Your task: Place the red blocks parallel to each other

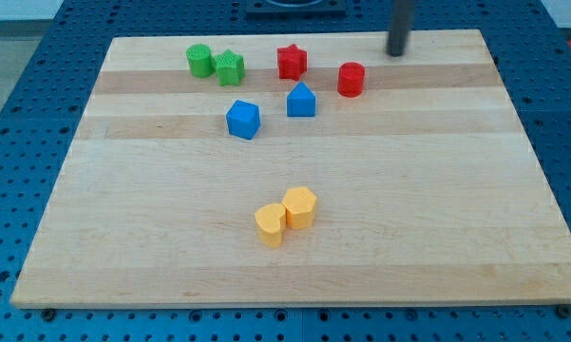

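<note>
Red star block [292, 62] and red cylinder [351, 79] sit apart near the board's top – rod tip [397, 53] holds nothing, up-right of the cylinder.

Single camera only, so no overlap with any second view. I see it looking down at a slant from beyond the view's bottom edge of the wooden board [295, 275], facing toward the view's top. The far edge looks narrower than the near edge. It sits far enough back that the whole board fits, with blue perforated table [19, 142] showing on both sides. My tip [396, 53] enters from the view's top; the rod is cropped there.
</note>
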Tool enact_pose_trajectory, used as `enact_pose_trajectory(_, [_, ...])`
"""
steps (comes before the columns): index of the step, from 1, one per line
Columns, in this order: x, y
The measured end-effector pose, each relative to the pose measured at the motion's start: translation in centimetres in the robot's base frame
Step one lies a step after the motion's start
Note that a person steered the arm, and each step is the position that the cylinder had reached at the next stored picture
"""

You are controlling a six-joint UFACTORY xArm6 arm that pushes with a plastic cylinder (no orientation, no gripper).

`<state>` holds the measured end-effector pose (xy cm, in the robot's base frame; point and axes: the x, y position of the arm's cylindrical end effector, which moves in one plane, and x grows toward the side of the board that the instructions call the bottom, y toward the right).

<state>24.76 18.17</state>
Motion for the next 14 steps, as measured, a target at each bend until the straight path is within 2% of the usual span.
enact_pose_trajectory(2, [7.1, -4.2])
enact_pose_trajectory(4, [11.0, -0.2])
enact_pose_trajectory(5, [7.4, -2.0])
enact_pose_trajectory(7, [6.4, -12.4])
enact_pose_trajectory(8, [5.3, -11.6])
enact_pose_trajectory(9, [1.9, -11.3])
enact_pose_trajectory(11, [1.8, -18.6])
enact_pose_trajectory(12, [1.0, -19.4])
enact_pose_trajectory(13, [-1.6, -19.6])
enact_pose_trajectory(14, [-0.9, -22.2])
